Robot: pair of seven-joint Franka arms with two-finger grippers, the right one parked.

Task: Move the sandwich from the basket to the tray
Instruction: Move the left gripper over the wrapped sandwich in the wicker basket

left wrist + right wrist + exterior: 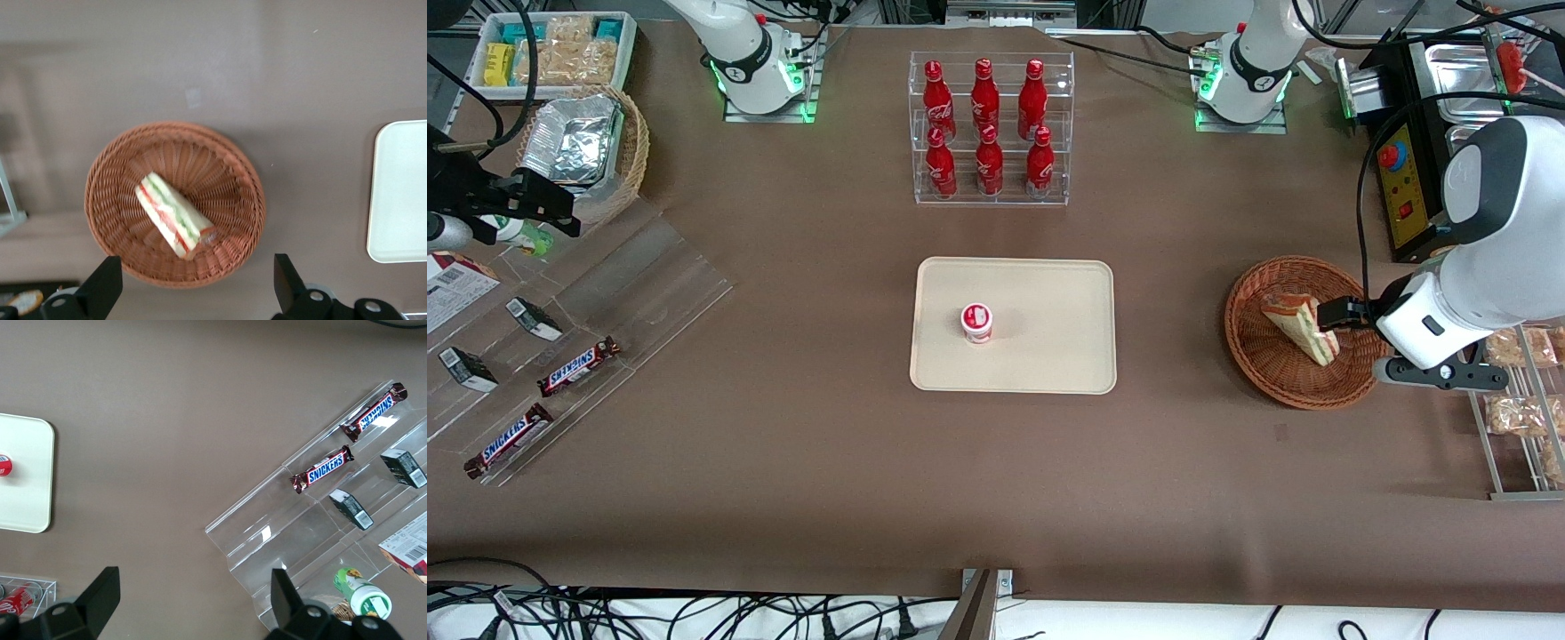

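The sandwich (1303, 324), a white-bread wedge with green and pink-red filling, lies in the round reddish-brown wicker basket (1254, 356) toward the working arm's end of the table. The left arm's gripper (1332, 314) hovers above the basket's rim, beside the sandwich and apart from it, open and empty. In the left wrist view the sandwich (175, 215) lies in the basket (113, 173), with the gripper (197, 293) spread wide over the rim. The cream-beige tray (1049, 293) lies at the table's middle; its edge shows in the left wrist view (400, 193).
A small red-and-white cup (976, 322) stands on the tray. A clear rack of red bottles (990, 129) stands farther from the camera. A wire rack of bagged snacks (1520, 391) and a black control box (1414, 178) flank the basket. An acrylic candy-bar shelf (578, 311) lies toward the parked arm's end.
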